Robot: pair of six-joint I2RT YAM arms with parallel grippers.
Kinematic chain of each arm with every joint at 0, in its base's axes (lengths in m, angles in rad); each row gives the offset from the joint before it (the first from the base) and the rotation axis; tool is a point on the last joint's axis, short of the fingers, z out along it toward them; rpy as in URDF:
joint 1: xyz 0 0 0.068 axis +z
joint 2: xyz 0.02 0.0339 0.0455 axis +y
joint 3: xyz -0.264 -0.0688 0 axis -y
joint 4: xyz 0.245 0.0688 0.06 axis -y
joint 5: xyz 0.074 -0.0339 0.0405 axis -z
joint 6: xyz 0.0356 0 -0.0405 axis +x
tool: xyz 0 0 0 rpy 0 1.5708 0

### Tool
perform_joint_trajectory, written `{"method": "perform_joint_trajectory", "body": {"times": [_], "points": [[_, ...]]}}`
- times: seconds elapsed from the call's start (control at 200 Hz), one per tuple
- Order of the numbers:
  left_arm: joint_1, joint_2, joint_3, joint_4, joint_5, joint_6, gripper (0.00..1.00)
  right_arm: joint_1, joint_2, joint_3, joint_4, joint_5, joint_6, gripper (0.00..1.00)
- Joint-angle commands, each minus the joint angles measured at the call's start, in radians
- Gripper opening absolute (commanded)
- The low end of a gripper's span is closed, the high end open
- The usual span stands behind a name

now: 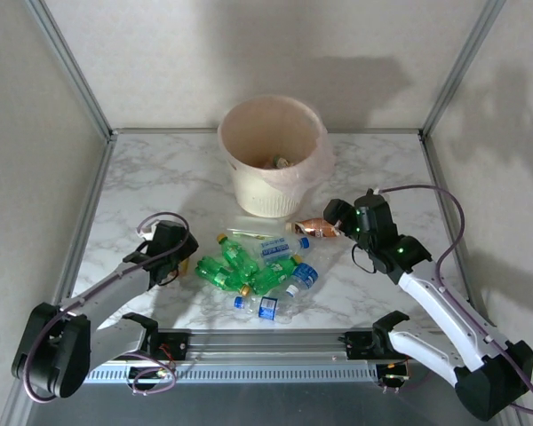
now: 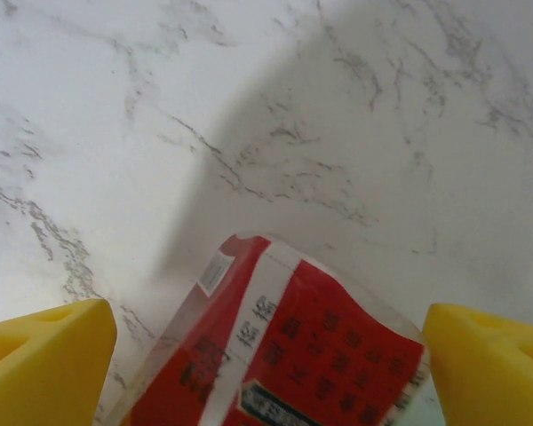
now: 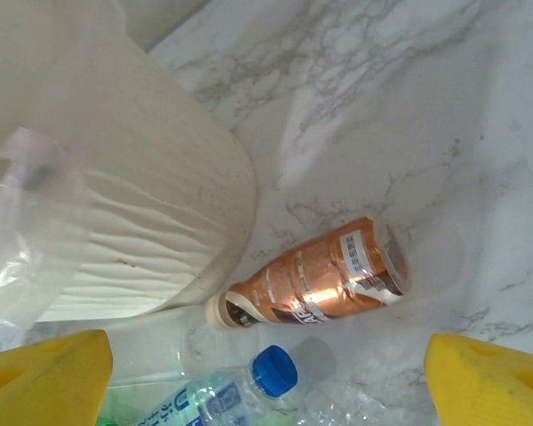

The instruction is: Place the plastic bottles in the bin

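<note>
Left hand (image 2: 266, 359) wide, red-label bottle (image 2: 324, 342) between; right hand (image 3: 266, 377) wide, copper bottle (image 3: 315, 284) beside bin (image 3: 160, 231).

The left arm (image 1: 102, 293) is made of a pale grey link set between black joint housings, and a large rounded black shoulder housing (image 1: 49, 355) is carried at its base. The right arm (image 1: 444, 311) is clad in white shells joined by black housings, and small green lights (image 1: 397, 252) are seen on its black wrist. A thin purplish left cable (image 1: 164, 219) is looped over the left wrist, and a longer right cable (image 1: 449, 213) is arched over the right arm. The left gripper (image 2: 266, 368) and the right gripper (image 3: 266, 382) are each fitted with blunt, matte, bright-yellow fingers (image 2: 44, 364).
</note>
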Motion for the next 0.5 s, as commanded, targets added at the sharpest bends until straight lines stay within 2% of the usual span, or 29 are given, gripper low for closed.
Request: {"method": "perform_joint_trajectory", "body": {"times": [0.0, 0.285, 0.496], "points": [[-0.011, 0.046, -0.007, 0.022, -0.001, 0.002, 0.87, -0.002, -0.023, -0.034, 0.019, -0.011, 0.035, 0.91], [-0.013, 0.134, -0.005, 0.045, -0.031, -0.003, 0.8, -0.003, -0.04, -0.083, 0.024, -0.021, 0.046, 0.9], [-0.012, 0.149, -0.004, 0.049, -0.052, 0.002, 0.72, -0.003, -0.052, -0.1, 0.021, -0.024, 0.05, 0.87]]}}
